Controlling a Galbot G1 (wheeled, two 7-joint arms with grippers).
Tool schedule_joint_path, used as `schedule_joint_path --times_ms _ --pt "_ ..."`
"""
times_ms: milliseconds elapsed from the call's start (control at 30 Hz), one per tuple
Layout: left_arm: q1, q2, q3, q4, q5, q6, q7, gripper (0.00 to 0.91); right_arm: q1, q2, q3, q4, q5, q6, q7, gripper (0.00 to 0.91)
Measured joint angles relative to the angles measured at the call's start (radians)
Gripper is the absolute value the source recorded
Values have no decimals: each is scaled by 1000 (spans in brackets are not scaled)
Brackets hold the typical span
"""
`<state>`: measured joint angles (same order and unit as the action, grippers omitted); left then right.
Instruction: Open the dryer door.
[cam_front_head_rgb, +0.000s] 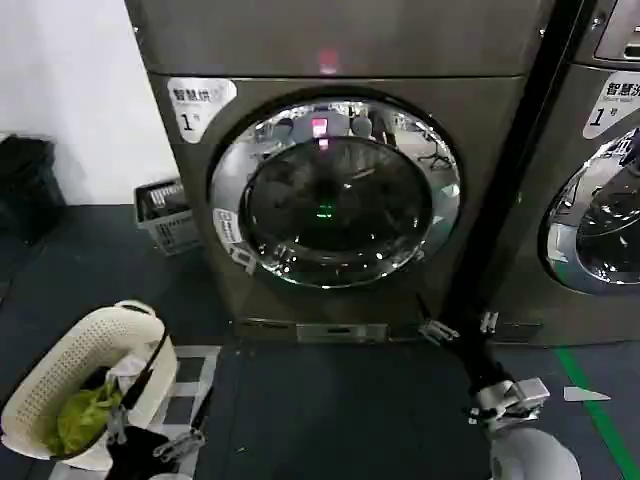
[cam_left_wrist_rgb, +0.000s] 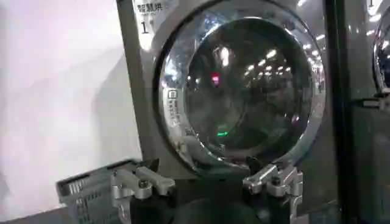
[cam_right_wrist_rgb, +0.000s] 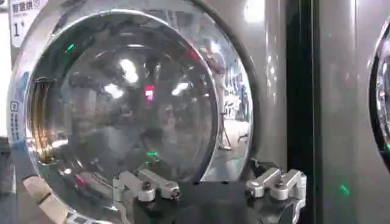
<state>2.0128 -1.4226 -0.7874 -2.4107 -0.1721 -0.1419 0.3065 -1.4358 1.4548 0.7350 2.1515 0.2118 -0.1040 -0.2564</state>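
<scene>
The dryer door is a round porthole with a wide chrome ring and dark glass, and it looks shut flat against the grey machine front. A small white label sits on its left rim. My right gripper is low at the door's bottom right corner, just off the machine front. Its wrist view has the door close up, and the right gripper is open with nothing between its fingers. My left gripper waits low at the left by the basket, open; from the left gripper the door is farther off.
A white laundry basket with green cloth stands on the floor at the lower left. A grey crate sits beside the dryer's left side. A second machine with its own chrome door is at the right. Green tape marks the floor.
</scene>
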Motion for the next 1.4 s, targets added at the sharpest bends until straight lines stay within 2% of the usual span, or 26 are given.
schedule_joint_path --times_ms 233,433,700,867,1100,1400 --pt "-1 0 3 4 7 6 7 907 36 -35 14 -24 -8 6 -149 907" --pt "-3 4 10 2 5 12 8 907 118 -107 -19 -61 78 -17 -281 907" --pt "-6 12 17 -12 8 16 9 907 281 -241 -179 -135 114 -26 -300 907" --pt "-5 10 18 -20 15 18 9 907 415 -290 -307 -197 145 -75 -272 907" --pt "-5 8 35 -32 37 20 9 907 570 -276 -476 -289 146 -106 -240 907" --pt "2 8 50 -30 51 16 7 907 704 -208 -587 -433 142 -93 -259 907"
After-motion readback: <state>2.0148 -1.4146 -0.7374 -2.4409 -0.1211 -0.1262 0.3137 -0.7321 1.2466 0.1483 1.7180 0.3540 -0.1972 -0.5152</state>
